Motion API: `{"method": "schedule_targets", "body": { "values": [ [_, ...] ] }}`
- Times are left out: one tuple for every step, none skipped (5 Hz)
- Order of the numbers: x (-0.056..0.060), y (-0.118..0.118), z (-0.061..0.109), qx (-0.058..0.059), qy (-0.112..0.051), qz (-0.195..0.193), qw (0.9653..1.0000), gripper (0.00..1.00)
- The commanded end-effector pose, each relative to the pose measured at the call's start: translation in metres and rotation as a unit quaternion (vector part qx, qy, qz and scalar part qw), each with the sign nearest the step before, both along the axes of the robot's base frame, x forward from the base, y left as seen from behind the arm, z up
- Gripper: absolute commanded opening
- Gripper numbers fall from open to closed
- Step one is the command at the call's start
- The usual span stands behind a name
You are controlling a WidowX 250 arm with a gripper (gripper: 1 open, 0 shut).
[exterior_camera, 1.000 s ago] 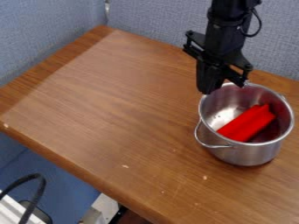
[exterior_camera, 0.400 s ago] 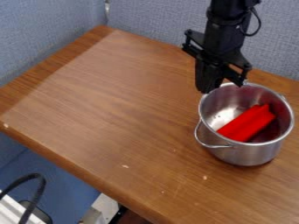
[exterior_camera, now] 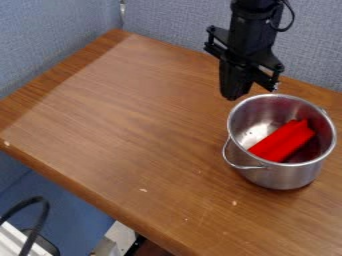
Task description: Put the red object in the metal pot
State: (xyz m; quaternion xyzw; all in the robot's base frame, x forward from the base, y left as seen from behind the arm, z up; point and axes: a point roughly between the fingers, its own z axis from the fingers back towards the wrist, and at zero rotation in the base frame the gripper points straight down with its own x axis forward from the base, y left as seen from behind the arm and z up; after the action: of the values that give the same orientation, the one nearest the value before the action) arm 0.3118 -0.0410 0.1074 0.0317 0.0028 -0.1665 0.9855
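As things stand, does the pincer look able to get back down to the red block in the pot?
Probably yes: the red block lies uncovered in the open-topped metal pot, the shut pincer beside its rim.

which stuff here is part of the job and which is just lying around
Part of the job:
- red object, lying inside the pot
- metal pot
- gripper, shut, above the pot's far rim

Just lying about:
- black cable below the table edge
- wooden table

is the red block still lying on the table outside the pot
No, the red object lies inside the metal pot, leaning against its inner wall, with none of it on the table.
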Motion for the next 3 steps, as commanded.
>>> {"method": "schedule_targets", "body": {
  "values": [
    [0.004, 0.003, 0.036, -0.018, -0.053, 0.001, 0.9984, 0.00],
    [0.002, 0.004, 0.052, -0.029, -0.065, 0.003, 0.9975, 0.00],
    [-0.005, 0.009, 0.064, -0.047, -0.061, 0.003, 0.9971, 1.00]
  ]
}}
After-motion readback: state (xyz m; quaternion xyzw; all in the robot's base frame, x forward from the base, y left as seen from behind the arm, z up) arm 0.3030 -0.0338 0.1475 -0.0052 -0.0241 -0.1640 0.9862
